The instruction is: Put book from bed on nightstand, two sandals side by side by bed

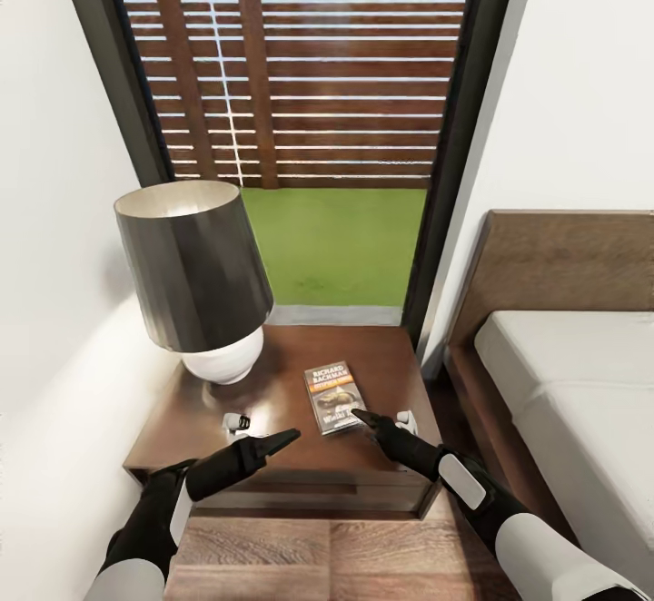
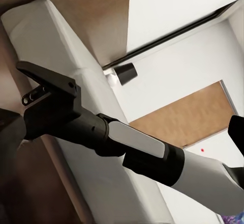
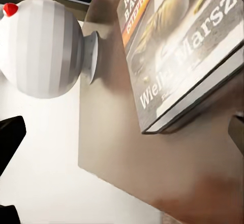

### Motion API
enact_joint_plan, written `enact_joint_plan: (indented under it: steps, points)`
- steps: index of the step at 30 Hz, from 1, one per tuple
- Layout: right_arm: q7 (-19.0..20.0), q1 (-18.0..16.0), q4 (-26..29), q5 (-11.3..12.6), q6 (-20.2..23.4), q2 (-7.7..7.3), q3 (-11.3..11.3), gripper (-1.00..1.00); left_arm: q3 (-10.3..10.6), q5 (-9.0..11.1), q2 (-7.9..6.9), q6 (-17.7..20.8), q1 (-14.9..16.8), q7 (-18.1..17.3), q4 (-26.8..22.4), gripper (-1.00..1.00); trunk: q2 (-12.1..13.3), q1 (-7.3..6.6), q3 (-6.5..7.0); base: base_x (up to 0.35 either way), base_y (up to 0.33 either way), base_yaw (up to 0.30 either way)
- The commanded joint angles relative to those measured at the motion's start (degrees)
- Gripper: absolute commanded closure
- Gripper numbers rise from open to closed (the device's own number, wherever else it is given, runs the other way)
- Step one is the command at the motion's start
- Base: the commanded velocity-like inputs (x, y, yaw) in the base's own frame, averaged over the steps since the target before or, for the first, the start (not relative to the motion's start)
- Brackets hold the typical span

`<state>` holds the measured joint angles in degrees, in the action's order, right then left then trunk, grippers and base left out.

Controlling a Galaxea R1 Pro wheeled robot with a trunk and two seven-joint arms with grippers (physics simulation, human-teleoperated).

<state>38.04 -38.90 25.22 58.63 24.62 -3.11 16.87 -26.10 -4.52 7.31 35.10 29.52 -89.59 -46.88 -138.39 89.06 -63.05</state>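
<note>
Both black grippers hover low over the front of the nightstand (image 1: 272, 374), nearest the head camera. Right gripper (image 1: 363, 417) has its tip just at the near edge of the book (image 1: 332, 398); whether its fingers are apart or together I cannot tell, and nothing is clamped in them. Left gripper (image 1: 277, 442) points toward the book from the other side, tapering to a point, its fingers spread apart and holding nothing.

Book: a thin rectangular paperback lying flat on the glossy dark brown top, right of centre, cover up. The right wrist view gives its detail (image 3: 178, 46): dark cover, orange band, white lettering, pale page block along its edge, and the lamp's ribbed white round base (image 3: 43, 49) beside it.

Lamp (image 1: 195, 265), with a smooth black conical shade, fills the nightstand's left rear; bare wood lies between it and the book. Just right of the nightstand runs a narrow strip of floor, then the bed (image 1: 581, 374), dark wood frame and plain pale mattress. Behind stands a dark-framed window (image 1: 300, 83) with slatted fencing outside.

From the left wrist camera the right arm (image 2: 142, 150) crosses before the mattress (image 2: 61, 36).
</note>
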Motion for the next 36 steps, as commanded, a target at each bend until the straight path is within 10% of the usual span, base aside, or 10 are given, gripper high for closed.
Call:
enact_joint_plan:
  steps: [1,13,36]
  points:
    - [0.01,-0.04,0.01,0.52,0.26,-0.06,0.27,-1.00,-0.26,-0.48,0.08,0.59,0.03,-0.41,-0.05,-1.00,-0.02,-0.03,-0.05,-0.260,0.000,0.000]
    - [0.00,-0.04,0.01,0.52,0.26,-0.06,0.27,-1.00,-0.26,-0.49,0.16,0.58,0.05,-0.41,-0.05,-1.00,-0.02,-0.03,-0.05,-0.183,0.000,0.000]
    - [0.10,-0.04,0.01,0.52,-0.19,-0.06,0.40,-1.00,-0.18,-0.57,0.16,0.58,0.04,-0.41,-0.05,-1.00,9.20,-5.09,4.08,-0.004,0.000,0.000]
